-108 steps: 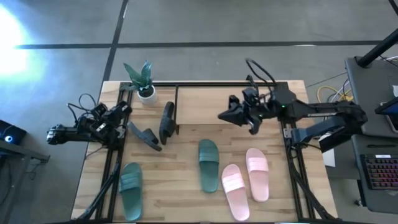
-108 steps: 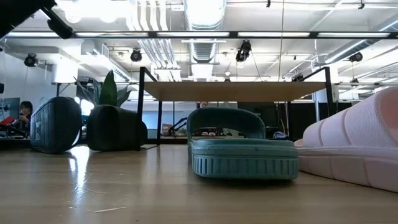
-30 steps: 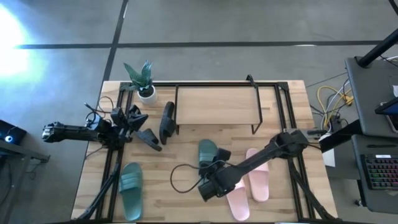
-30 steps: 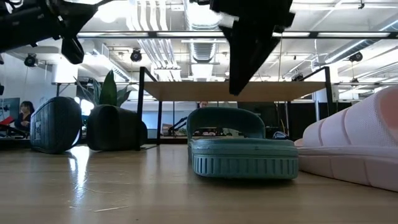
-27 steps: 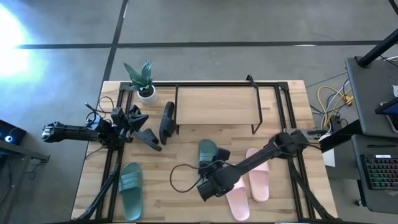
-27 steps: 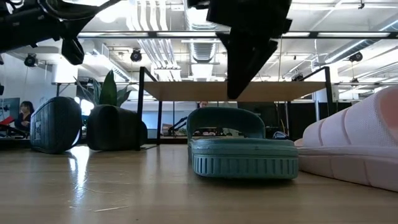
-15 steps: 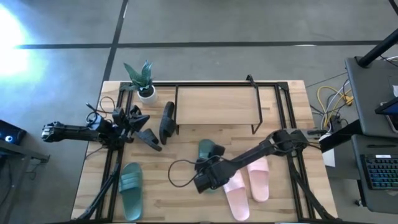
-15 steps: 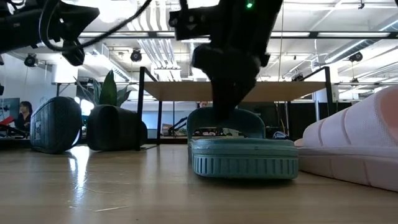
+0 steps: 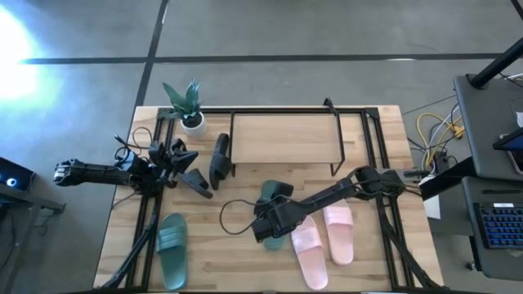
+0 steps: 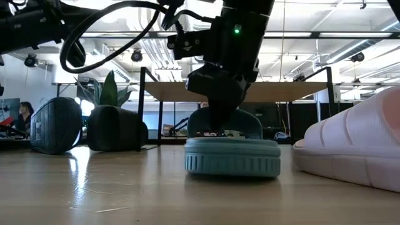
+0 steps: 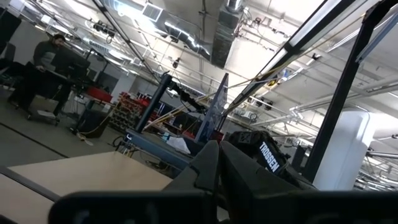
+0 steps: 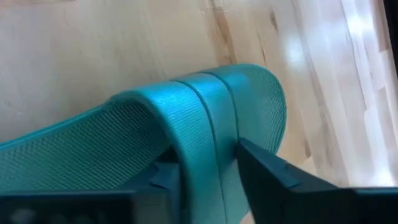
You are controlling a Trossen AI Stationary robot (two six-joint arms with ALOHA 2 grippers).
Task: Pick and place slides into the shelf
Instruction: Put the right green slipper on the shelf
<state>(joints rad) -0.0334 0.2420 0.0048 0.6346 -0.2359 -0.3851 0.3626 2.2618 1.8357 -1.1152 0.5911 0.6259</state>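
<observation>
Fingers of the right gripper straddle the wide strap of a dark green rubber slide sandal near the middle of the light wooden tabletop; the right wrist view shows one dark finger on each side of the teal-looking strap, touching it, so the gripper is closed narrowly on that slide. In the low view the same slide sits with its sole on the tabletop, the gripper coming down onto its strap from above. Just beside it, toward the right arm's base, lie the two pale pink rubber slides, side by side. The second dark green slide lies well apart near the front left corner. The two black slides rest between the left arm and the shelf. The small low shelf with a thin black frame and light wooden top board stands at the far side of the tabletop, a small potted plant in a white pot just beside its left end. The left gripper hovers near the black slides at the left edge; its fingers are together.
</observation>
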